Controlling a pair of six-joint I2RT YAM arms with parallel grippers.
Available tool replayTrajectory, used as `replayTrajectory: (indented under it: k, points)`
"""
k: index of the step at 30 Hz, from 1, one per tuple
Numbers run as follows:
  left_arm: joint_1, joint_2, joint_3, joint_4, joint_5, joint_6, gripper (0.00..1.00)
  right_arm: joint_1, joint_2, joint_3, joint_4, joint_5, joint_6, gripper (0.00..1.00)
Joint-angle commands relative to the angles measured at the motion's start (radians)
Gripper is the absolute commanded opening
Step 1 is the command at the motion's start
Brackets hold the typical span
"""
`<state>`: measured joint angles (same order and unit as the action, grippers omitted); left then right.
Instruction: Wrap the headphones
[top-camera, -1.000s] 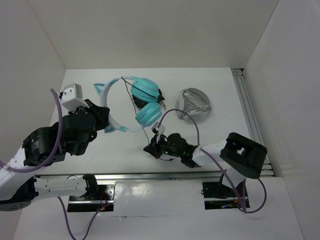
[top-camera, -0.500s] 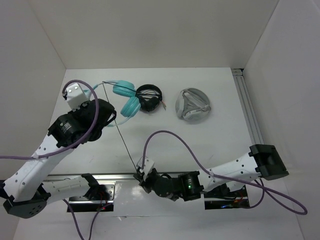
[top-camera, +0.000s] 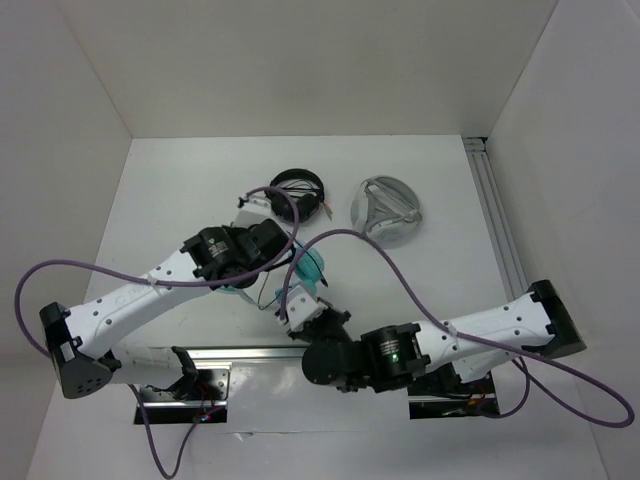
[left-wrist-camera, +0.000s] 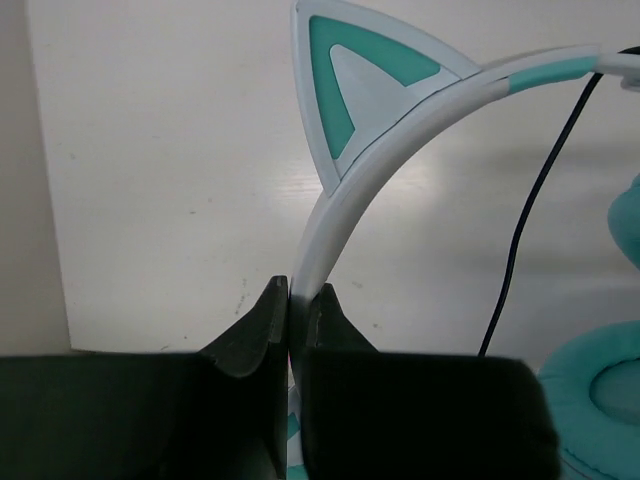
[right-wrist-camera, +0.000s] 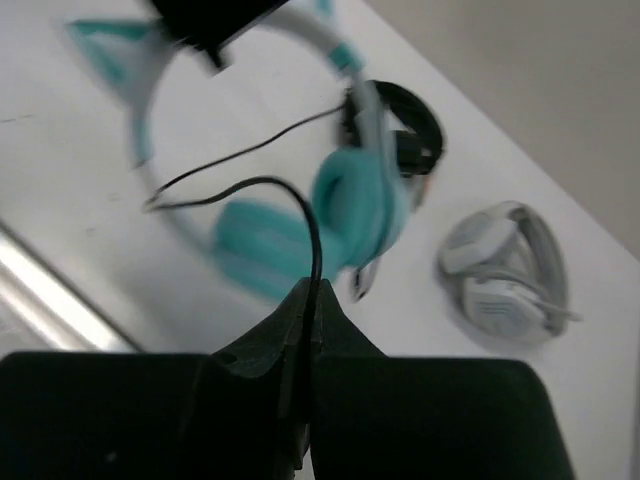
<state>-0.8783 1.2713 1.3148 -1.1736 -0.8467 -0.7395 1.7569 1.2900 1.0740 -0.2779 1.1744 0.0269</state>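
The headphones (right-wrist-camera: 355, 205) are teal with a pale headband (left-wrist-camera: 340, 205) and a cat ear (left-wrist-camera: 360, 80). My left gripper (left-wrist-camera: 297, 290) is shut on the headband just below that ear and holds the headphones up over the near middle of the table. From above both teal ear cups and a bit of the headband show between the two arms. The thin dark cable (right-wrist-camera: 315, 240) curves down into my right gripper (right-wrist-camera: 312, 288), which is shut on it right in front of the ear cups. In the left wrist view the cable (left-wrist-camera: 530, 200) hangs beside the headband.
Smaller black headphones (top-camera: 298, 190) lie at the back centre of the table. A pair of grey headphones sits to their right. A metal rail (top-camera: 500, 230) runs along the right edge. White walls close in the left, back and right sides.
The left arm has come down, carrying the headphones. The right gripper has stayed near the front edge with the cable, now close beside the ear cups.
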Motion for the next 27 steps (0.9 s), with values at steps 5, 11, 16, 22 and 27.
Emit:
replayTrajectory:
  k: [5,11,16,22,27]
  points:
    - [-0.165,-0.098,-0.049,0.103,0.274,0.158,0.00,-0.167,-0.159,0.014,-0.029,0.148,-0.142,0.03]
    - [-0.174,-0.197,-0.104,0.103,0.415,0.209,0.00,-0.314,-0.261,-0.066,0.081,0.076,-0.238,0.12]
    - [-0.174,-0.305,-0.111,0.123,0.537,0.265,0.00,-0.538,-0.293,-0.094,0.134,-0.161,-0.248,0.17]
    - [-0.174,-0.339,-0.046,0.080,0.591,0.301,0.00,-0.748,-0.255,-0.094,0.169,-0.510,-0.191,0.17]
    - [-0.174,-0.339,-0.028,0.068,0.578,0.292,0.00,-0.757,-0.187,-0.115,0.224,-0.633,-0.148,0.10]
